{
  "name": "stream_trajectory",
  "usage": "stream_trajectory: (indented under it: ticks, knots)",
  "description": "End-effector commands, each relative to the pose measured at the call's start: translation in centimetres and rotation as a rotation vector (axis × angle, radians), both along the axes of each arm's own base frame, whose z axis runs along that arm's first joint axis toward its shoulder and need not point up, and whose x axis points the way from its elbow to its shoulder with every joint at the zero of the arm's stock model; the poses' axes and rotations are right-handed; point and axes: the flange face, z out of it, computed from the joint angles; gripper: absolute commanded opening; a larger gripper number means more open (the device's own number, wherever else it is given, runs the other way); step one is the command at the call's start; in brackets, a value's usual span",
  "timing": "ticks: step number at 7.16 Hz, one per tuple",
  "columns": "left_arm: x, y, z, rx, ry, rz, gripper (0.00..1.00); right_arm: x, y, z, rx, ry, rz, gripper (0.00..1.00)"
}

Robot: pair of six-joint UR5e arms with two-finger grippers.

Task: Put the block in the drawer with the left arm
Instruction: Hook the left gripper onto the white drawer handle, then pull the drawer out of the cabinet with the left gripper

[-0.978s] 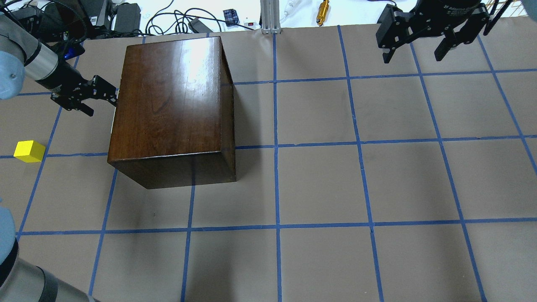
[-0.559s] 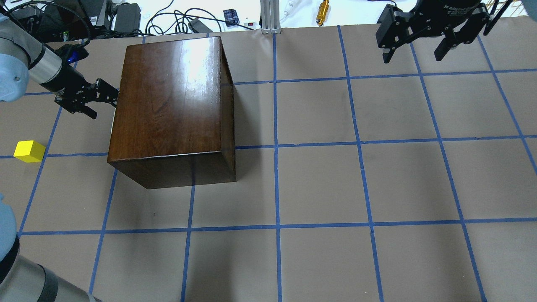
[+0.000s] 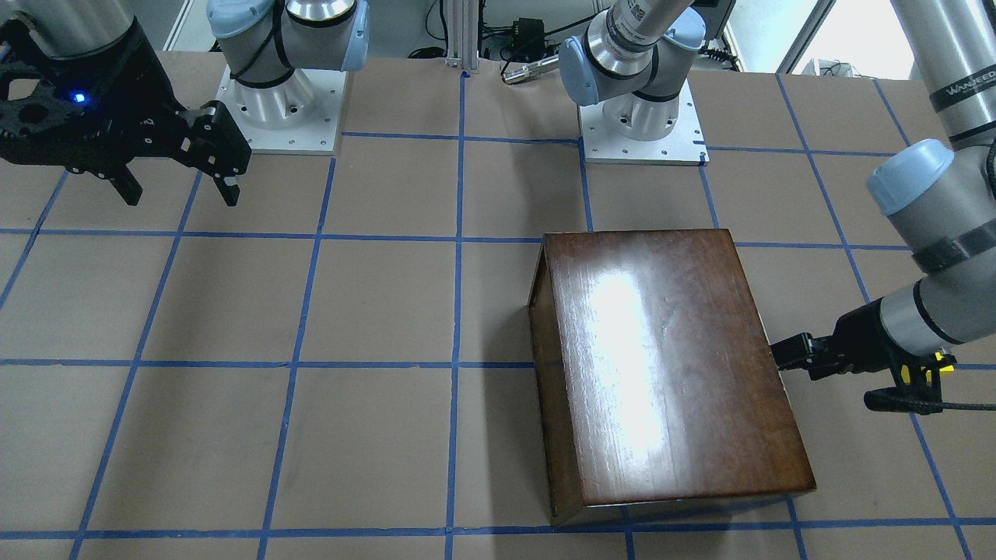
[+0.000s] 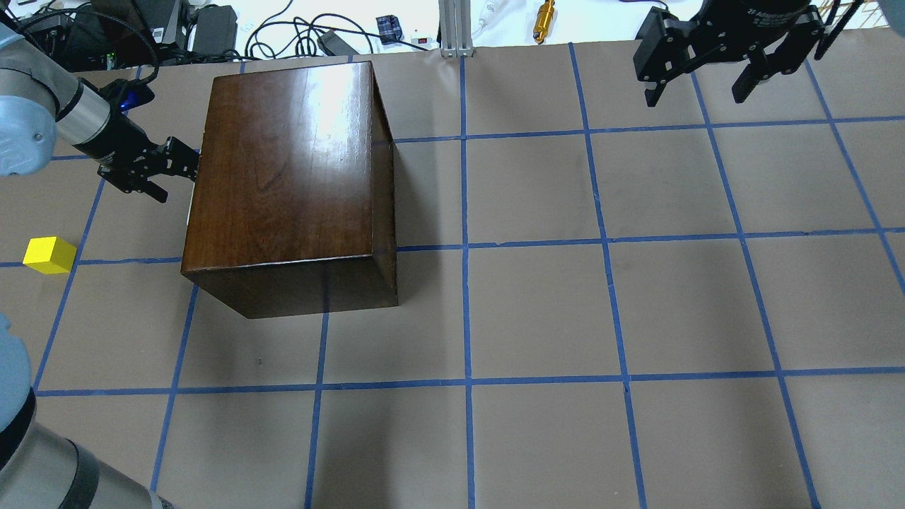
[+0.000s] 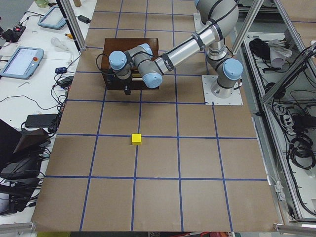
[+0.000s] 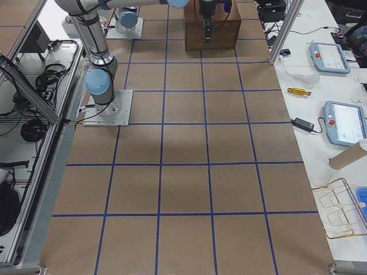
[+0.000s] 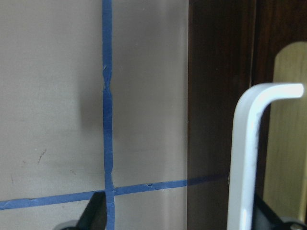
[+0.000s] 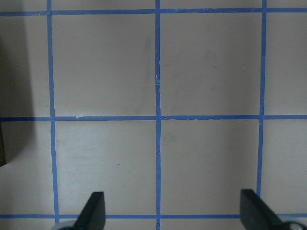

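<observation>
At the tabletop's (image 4: 537, 304) left edge in the overhead view, the yellow block (image 4: 48, 254) sits alone on the brown paper. It is well apart from the wooden box (image 4: 283, 162) & nothing touches it. The L gripper points steeply down beside the box's left face. The left fingers (image 4: 152, 191) are apart, their tips right up against that face. Wrist cam: a pale metal pull (image 7: 247, 143) stands between them, much nearer the right-hand one, w/ a brass-coloured plate (image 7: 288, 143) behind it. Whether either finger touches the pull can't be told, the view is too close. The drawer (image 7: 218, 96) looks pushed in, dark front flush w/ the box, though only a strip of it shows. The right fingers (image 4: 744, 85) hang high above the tabletop right of the box, well apart from box & block. They are spread wide, w/ only paper & blue grid tape (image 8: 157, 120) below them.
</observation>
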Motion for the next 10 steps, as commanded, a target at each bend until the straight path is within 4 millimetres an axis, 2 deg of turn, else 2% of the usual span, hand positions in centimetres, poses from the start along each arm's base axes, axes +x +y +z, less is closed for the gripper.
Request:
stream_trajectory:
  ticks: [1, 3, 9, 10]
  knots:
    - [0.0, 0.0, -0.3, 0.003, 0.002, -0.002, 1.00, 0.0, 0.0, 0.1, -0.001, 0.001, 0.000, 1.00]
    - [0.2, -0.2, 0.3, -0.006, -0.011, -0.003, 1.00, 0.0, 0.0, 0.0, 0.001, 0.001, 0.000, 1.00]
    - [1.1, -0.1, 0.6, -0.004, -0.036, 0.001, 1.00, 0.0, 0.0, 0.1, -0.001, -0.001, 0.000, 1.00]
    - [1.9, 0.1, 0.6, -0.001, -0.042, 0.011, 1.00, 0.0, 0.0, 0.0, 0.001, 0.001, 0.000, 1.00]
